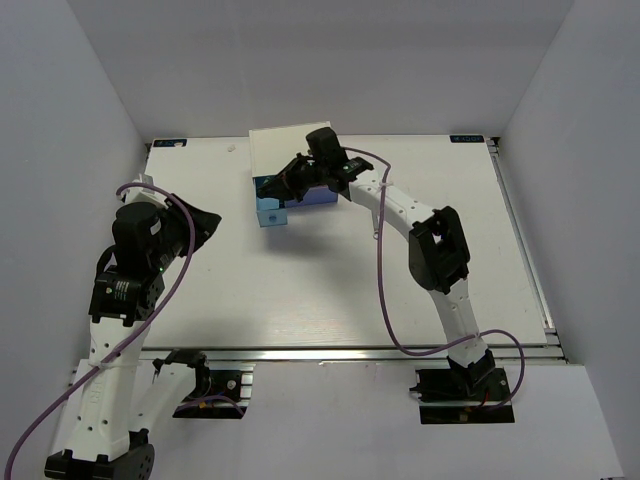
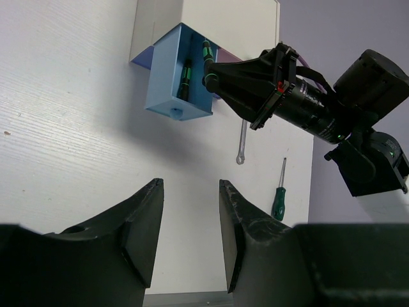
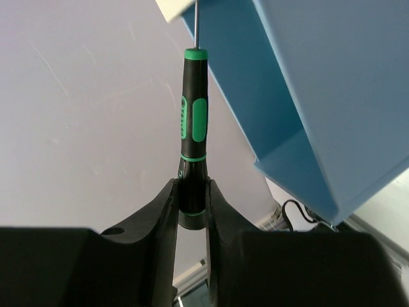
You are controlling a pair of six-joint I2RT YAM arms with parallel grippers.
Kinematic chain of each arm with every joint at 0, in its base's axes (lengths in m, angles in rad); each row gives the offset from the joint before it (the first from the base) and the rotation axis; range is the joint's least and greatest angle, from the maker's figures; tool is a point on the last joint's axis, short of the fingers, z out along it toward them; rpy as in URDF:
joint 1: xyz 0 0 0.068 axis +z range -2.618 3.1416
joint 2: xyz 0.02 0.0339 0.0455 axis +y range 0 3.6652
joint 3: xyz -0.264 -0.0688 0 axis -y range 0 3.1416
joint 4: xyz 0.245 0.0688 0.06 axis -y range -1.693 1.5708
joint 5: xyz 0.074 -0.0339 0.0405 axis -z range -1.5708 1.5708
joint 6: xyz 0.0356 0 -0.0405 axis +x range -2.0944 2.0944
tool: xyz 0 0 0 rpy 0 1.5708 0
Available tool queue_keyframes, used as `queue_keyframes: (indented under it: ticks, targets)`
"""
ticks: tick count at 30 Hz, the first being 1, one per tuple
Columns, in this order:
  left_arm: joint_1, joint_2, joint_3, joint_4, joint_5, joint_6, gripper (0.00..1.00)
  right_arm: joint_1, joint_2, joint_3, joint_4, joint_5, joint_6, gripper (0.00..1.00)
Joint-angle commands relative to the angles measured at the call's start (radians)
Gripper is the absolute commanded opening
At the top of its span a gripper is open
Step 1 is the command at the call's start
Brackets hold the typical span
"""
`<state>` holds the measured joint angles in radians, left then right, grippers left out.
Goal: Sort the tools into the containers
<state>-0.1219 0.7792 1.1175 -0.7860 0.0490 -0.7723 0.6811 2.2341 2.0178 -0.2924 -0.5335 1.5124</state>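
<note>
The white cabinet [image 1: 290, 145] stands at the back of the table, its light blue drawer [image 1: 270, 208] pulled open. In the left wrist view the drawer [image 2: 167, 83] holds one dark-handled screwdriver [image 2: 185, 80]. My right gripper [image 1: 288, 182] is shut on the second dark-handled screwdriver [image 3: 193, 128] by its butt end, tip toward the cabinet, beside the drawer [image 3: 300, 96] at its open top. The silver wrench [image 2: 243, 144] and the green-handled screwdriver [image 2: 279, 199] lie on the table beyond the drawer. My left gripper [image 2: 190, 182] is open and empty, well short of the drawer, at the table's left [image 1: 205, 225].
The right arm [image 1: 400, 210] reaches across the middle of the table toward the cabinet, its cable [image 1: 382, 290] hanging over the table. Grey walls close in the left, back and right sides. A metal rail [image 1: 350, 352] runs along the near edge.
</note>
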Motion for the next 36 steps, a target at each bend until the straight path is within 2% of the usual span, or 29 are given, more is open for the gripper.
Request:
queue_keyframes:
  ticks: [1, 7, 14, 16, 18, 19, 33, 36]
  targets:
    - [-0.001, -0.011, 0.001, -0.004, 0.003, -0.005, 0.50, 0.005, 0.001, 0.007, 0.068, 0.049, 0.017, 0.15]
    - [-0.001, -0.009, 0.001, 0.001, 0.005, -0.004, 0.50, 0.005, -0.004, -0.037, 0.058, 0.056, 0.011, 0.23]
    - [-0.001, -0.011, 0.008, -0.007, 0.003, -0.001, 0.50, 0.005, -0.036, -0.074, 0.061, 0.046, 0.015, 0.16]
    - [-0.001, -0.014, 0.005, -0.007, 0.002, -0.001, 0.50, 0.008, -0.047, -0.096, 0.062, 0.044, 0.017, 0.21]
    - [-0.001, -0.015, 0.002, -0.004, 0.003, -0.001, 0.50, 0.006, -0.051, -0.120, 0.071, 0.047, 0.012, 0.35]
    - [-0.001, -0.017, 0.002, -0.004, 0.003, -0.001, 0.50, 0.008, -0.057, -0.129, 0.076, 0.047, 0.009, 0.37]
    - [-0.001, -0.028, -0.010, 0.010, 0.009, -0.004, 0.50, 0.001, -0.136, -0.235, 0.173, 0.014, -0.001, 0.37]
    - [-0.001, -0.024, -0.018, 0.025, 0.021, -0.004, 0.48, 0.001, -0.172, -0.211, 0.214, -0.019, -0.073, 0.35]
